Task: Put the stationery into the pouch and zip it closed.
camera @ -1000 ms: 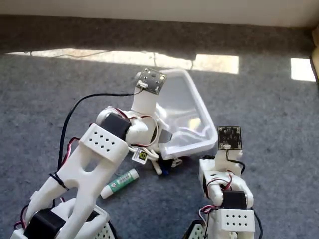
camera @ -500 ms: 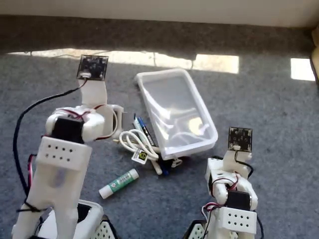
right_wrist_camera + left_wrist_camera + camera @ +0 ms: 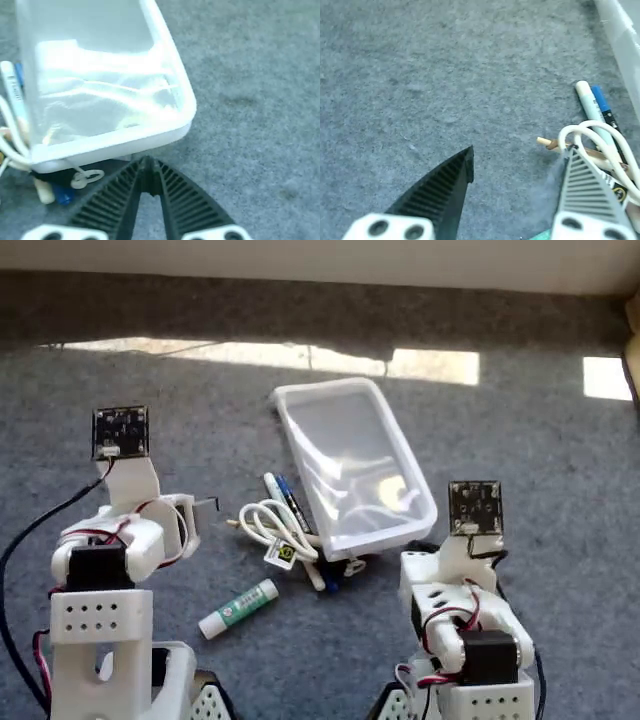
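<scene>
A clear plastic pouch (image 3: 350, 460) with a white rim lies in the middle of the grey carpet, lit by a sun patch. Beside its near left edge lie a coiled white cable (image 3: 265, 525), a white pen and a blue pen (image 3: 285, 502), and closer in a green-and-white glue stick (image 3: 238, 607). My left gripper (image 3: 520, 156) is open, low over bare carpet just left of the cable (image 3: 592, 132) and pens (image 3: 592, 105). My right gripper (image 3: 146, 164) is shut and empty, just off the pouch's near end (image 3: 100, 90), by the zip pull ring (image 3: 85, 176).
Grey carpet (image 3: 520, 440) stretches around the pouch, with bare room to its right and far left. A thin wooden stick (image 3: 555, 145) lies under the cable. Both arm bases stand at the near edge.
My left arm has swung away from over the pouch to the left and drawn back, uncovering the pouch and the stationery. The right arm has risen a little.
</scene>
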